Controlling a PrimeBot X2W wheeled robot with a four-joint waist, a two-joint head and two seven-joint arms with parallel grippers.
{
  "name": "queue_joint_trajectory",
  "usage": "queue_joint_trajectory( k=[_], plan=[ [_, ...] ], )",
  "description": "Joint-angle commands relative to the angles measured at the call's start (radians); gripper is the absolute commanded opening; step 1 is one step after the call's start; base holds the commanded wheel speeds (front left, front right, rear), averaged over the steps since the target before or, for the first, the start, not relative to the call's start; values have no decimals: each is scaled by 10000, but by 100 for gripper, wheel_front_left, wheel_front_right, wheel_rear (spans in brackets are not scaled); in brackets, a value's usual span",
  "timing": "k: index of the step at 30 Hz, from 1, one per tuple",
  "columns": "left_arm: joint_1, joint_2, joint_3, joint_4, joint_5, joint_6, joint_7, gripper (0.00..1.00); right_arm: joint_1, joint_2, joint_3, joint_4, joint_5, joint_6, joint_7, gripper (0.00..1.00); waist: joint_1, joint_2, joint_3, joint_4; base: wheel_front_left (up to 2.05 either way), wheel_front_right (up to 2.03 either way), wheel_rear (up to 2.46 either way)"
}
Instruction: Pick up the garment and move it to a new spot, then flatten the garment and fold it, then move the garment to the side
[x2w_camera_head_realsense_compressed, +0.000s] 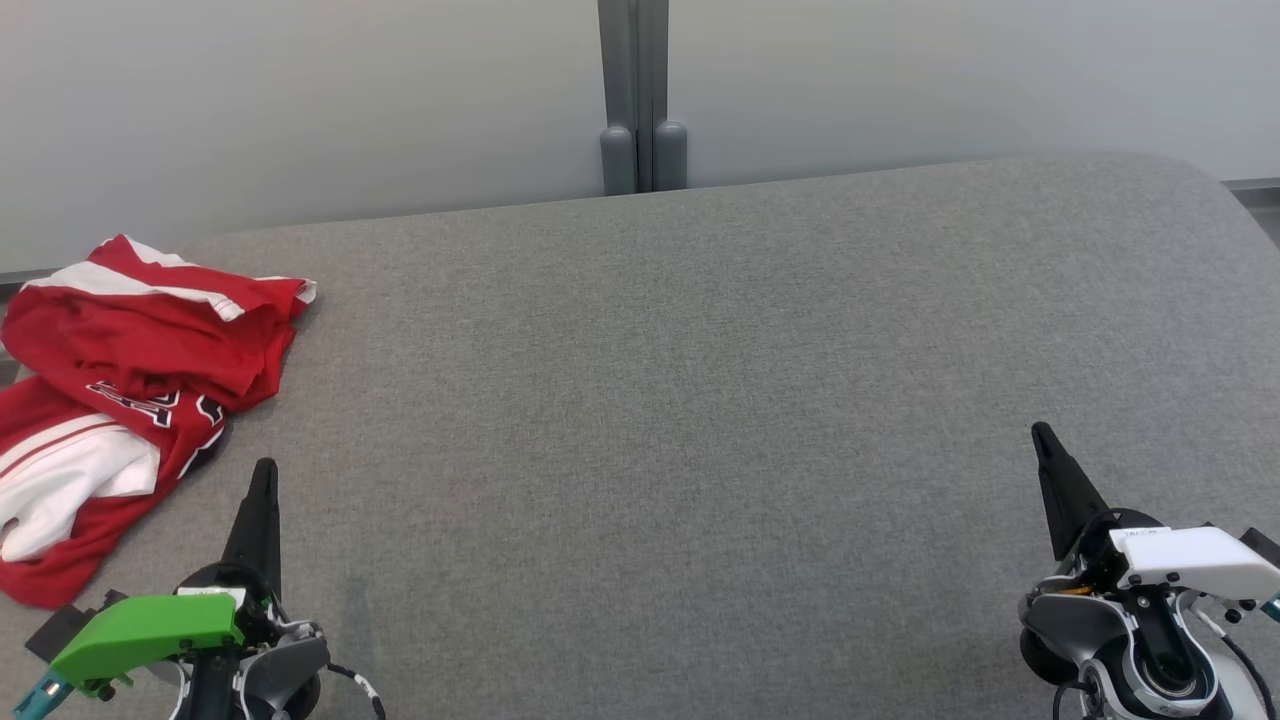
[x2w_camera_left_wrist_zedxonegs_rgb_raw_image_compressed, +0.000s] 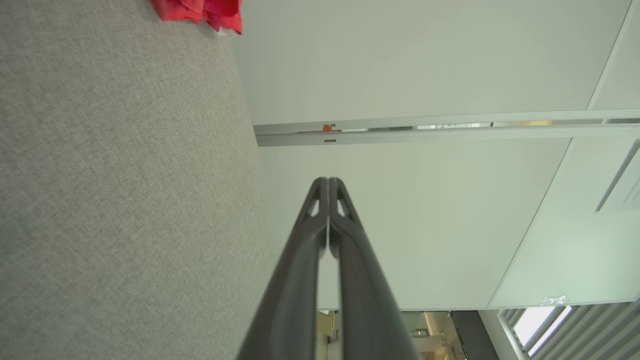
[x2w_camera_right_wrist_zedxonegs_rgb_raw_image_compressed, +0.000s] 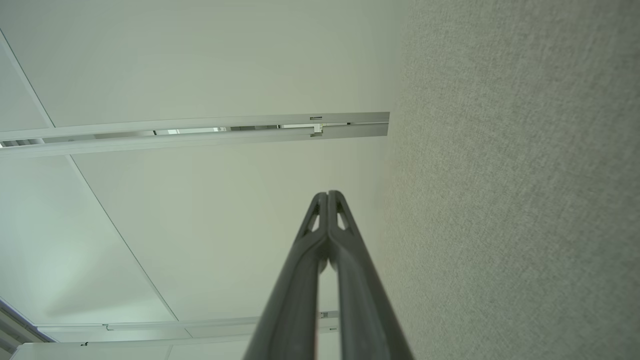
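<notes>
Red garment (x2w_camera_head_realsense_compressed: 130, 345), black lettering (x2w_camera_head_realsense_compressed: 150, 405) illegible

The left hand (x2w_camera_head_realsense_compressed: 264, 468) carries a green cover (x2w_camera_head_realsense_compressed: 145, 628), the right hand (x2w_camera_head_realsense_compressed: 1041, 434) a white cover (x2w_camera_head_realsense_compressed: 1190, 560), both with long dark fingers (x2w_camera_left_wrist_zedxonegs_rgb_raw_image_compressed: 300, 280).

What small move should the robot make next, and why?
Probably open the left claw and reach toward the garment. It lies crumpled and untouched at the left edge of the table, just ahead of that claw. Both claws are shut and empty, and the right claw is far across the table.
</notes>
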Motion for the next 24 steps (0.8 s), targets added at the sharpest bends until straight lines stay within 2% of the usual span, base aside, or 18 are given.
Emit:
queue_joint_trajectory(
  k=[1, 24],
  plan=[
    [-117, 12, 23, -16, -25, -53, 22, 0, -72, -1, 5, -45, -42, 5, 16, 0, 0, 0, 0, 0, 0, 0, 0],
    [-118, 12, 23, -17, -25, -53, 22, 0, -72, -1, 5, -45, -42, 5, 16, 0, 0, 0, 0, 0, 0, 0, 0]
  ],
)
